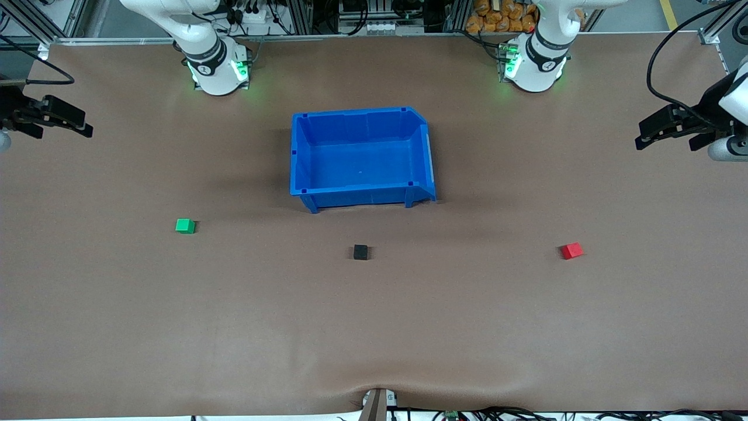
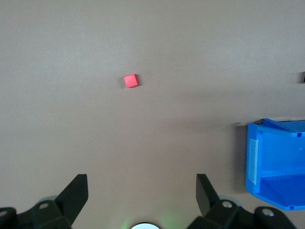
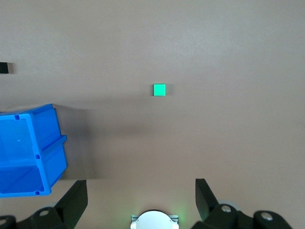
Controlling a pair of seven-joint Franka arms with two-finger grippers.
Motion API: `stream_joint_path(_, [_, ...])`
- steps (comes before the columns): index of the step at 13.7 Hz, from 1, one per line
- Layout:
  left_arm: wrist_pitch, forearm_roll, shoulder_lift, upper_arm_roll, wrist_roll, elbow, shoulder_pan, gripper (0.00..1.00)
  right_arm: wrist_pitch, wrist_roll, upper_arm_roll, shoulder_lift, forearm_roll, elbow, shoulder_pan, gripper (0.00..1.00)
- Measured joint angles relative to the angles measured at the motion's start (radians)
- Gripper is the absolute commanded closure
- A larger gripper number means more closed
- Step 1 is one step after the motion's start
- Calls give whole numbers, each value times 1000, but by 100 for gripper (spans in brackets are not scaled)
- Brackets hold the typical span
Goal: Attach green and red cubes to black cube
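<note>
The black cube (image 1: 360,252) sits on the brown table, nearer to the front camera than the blue bin (image 1: 362,196). The green cube (image 1: 184,225) lies toward the right arm's end and shows in the right wrist view (image 3: 159,89). The red cube (image 1: 571,251) lies toward the left arm's end and shows in the left wrist view (image 2: 131,80). My right gripper (image 1: 86,130) hangs open and empty over the right arm's end of the table (image 3: 141,188). My left gripper (image 1: 641,140) hangs open and empty over the left arm's end (image 2: 142,183). Both are well apart from the cubes.
The blue bin stands empty in the middle of the table, between the two arm bases; its wall shows in both wrist views (image 2: 267,157) (image 3: 43,143). The black cube shows at the edge of the right wrist view (image 3: 4,68). Cables lie along the table's front edge (image 1: 467,414).
</note>
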Motion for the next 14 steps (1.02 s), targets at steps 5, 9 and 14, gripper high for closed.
stream_joint_path(5, [-11,0,0,0,0,0,4,0,1,0,0,0,0,0,0,0])
stream_joint_path(9, [-17,0,0,0,0,0,4,0,2,0,0,0,0,-1,0,0])
stream_joint_path(14, [-21,0,3,0,0,0,11,0,2,0,-1,0,0,-9,0,0])
